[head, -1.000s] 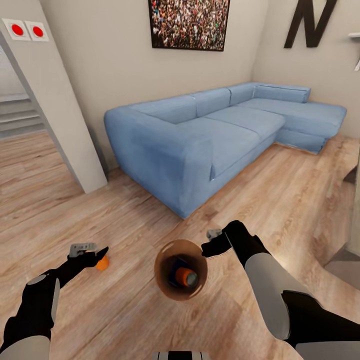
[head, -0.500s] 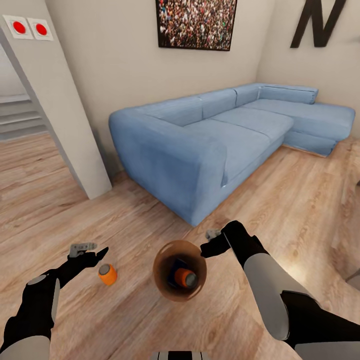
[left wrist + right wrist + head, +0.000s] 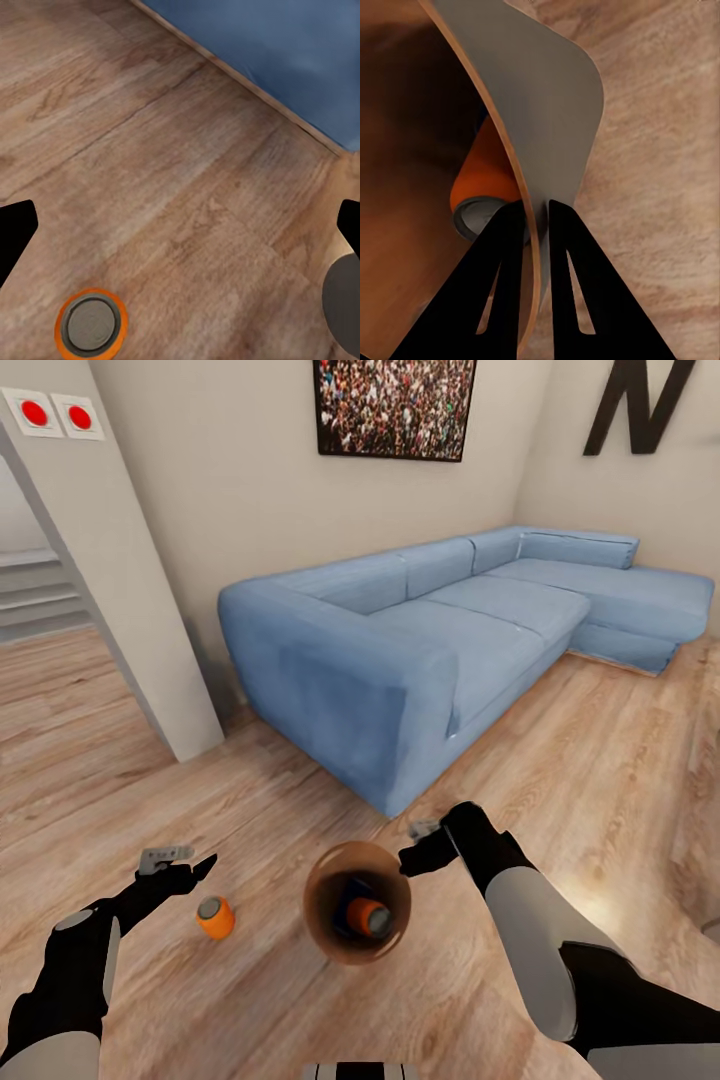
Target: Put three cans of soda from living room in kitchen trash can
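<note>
The tash can (image 3: 322, 920), a round brown bin, hangs tilted just above the wood floor, and my right gripper (image 3: 410, 851) is shut on its rim. In the right wrist view the gripper (image 3: 534, 211) has one finger inside and one outside the bin wall (image 3: 547, 82). One orange can of soda (image 3: 369, 917) lies inside the bin (image 3: 480, 176), next to a dark shape too dim to identify. A second orange can of soda (image 3: 214, 917) stands upright on the floor, just below my open left gripper (image 3: 195, 861). Its grey top (image 3: 91, 324) appears in the left wrist view.
A light blue corner sofa (image 3: 420, 620) fills the living room ahead, its near arm about a metre beyond the bin. A white wall end (image 3: 120, 600) with two red buttons stands at the left, with stairs behind it. Wood floor (image 3: 250, 800) lies around both arms.
The orange can that was at my left fingertips a second ago now stands on the floor apart from them. The head view has shifted slightly. The right gripper still holds the bin.
</note>
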